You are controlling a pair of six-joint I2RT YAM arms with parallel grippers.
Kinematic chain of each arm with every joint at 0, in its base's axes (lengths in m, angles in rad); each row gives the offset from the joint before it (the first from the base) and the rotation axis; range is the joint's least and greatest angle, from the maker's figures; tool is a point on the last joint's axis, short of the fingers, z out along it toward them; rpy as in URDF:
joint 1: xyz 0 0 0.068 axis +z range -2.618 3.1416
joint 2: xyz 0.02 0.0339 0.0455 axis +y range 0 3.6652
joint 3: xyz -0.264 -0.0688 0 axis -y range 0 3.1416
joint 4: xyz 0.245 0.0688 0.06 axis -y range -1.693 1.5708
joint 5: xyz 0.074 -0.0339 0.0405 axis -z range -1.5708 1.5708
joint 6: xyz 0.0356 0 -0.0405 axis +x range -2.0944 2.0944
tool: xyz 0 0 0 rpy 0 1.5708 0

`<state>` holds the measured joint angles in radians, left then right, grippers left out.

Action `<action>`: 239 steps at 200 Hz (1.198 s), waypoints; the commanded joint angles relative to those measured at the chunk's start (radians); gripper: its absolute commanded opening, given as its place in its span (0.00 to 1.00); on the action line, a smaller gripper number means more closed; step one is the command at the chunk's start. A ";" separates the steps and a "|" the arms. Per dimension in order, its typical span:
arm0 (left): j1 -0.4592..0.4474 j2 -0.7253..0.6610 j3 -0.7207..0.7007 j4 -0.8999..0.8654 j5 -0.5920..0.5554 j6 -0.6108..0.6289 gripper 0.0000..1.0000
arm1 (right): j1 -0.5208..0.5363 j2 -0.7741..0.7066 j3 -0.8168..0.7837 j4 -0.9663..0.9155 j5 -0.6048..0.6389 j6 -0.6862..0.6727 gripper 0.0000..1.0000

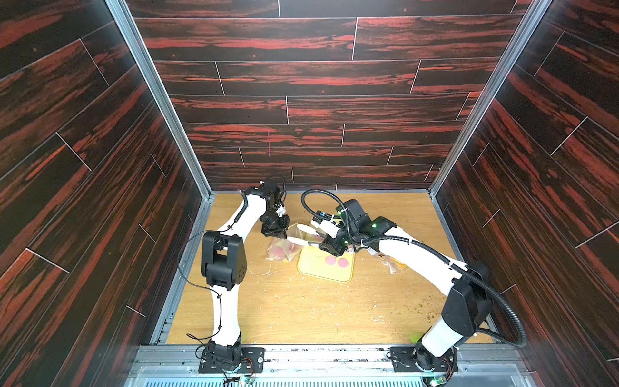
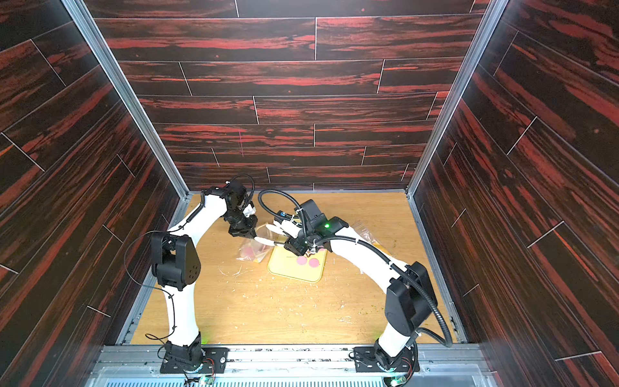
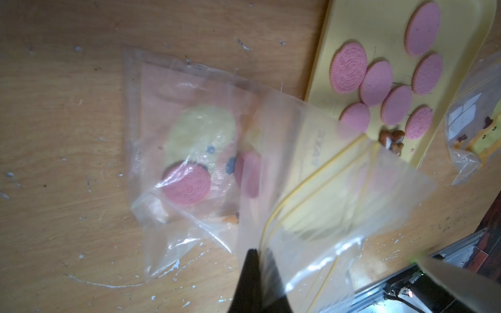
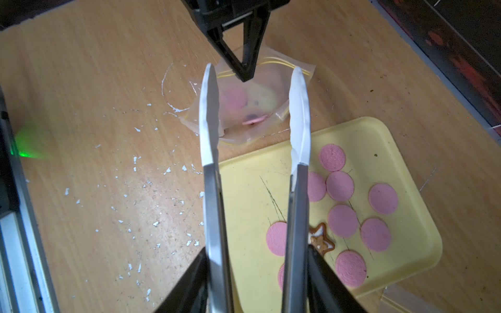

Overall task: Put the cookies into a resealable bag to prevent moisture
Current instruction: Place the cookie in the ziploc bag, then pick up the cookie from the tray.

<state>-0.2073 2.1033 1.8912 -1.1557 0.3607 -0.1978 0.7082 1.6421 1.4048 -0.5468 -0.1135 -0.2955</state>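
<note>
Several pink round cookies (image 4: pixel 340 185) and a brown star cookie (image 4: pixel 321 239) lie on the yellow tray (image 4: pixel 379 135); in both top views only two cookies (image 1: pixel 336 261) show. A clear resealable bag (image 3: pixel 217 113) lies left of the tray, with pink cookies (image 3: pixel 187 183) and a yellow piece inside. My left gripper (image 3: pixel 257 252) is shut on the bag's rim and holds its mouth lifted. My right gripper (image 4: pixel 257 257) is half open, holding metal tongs (image 4: pixel 214 211) with white tips. The tips are spread apart over the bag's mouth with nothing between them.
A second clear bag (image 3: pixel 471 122) with white squares and yellow pieces lies right of the tray, partly under my right arm (image 1: pixel 418 254). White crumbs dot the wooden table (image 1: pixel 301 308). Dark walls close in the back and both sides.
</note>
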 commanded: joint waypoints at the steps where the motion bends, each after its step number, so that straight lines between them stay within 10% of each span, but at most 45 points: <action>1: 0.006 -0.014 0.023 -0.029 0.012 0.020 0.00 | -0.041 -0.140 -0.064 0.018 -0.024 0.018 0.54; 59: 0.005 -0.009 0.023 -0.024 0.012 0.017 0.00 | -0.111 -0.143 -0.233 -0.090 0.104 0.001 0.54; 239: 0.005 -0.012 0.031 -0.039 0.000 0.022 0.00 | -0.098 0.217 -0.014 -0.103 0.184 0.015 0.51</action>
<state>-0.2070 2.1033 1.8965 -1.1599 0.3626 -0.1978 0.5941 1.8111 1.3544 -0.6331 0.0593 -0.2676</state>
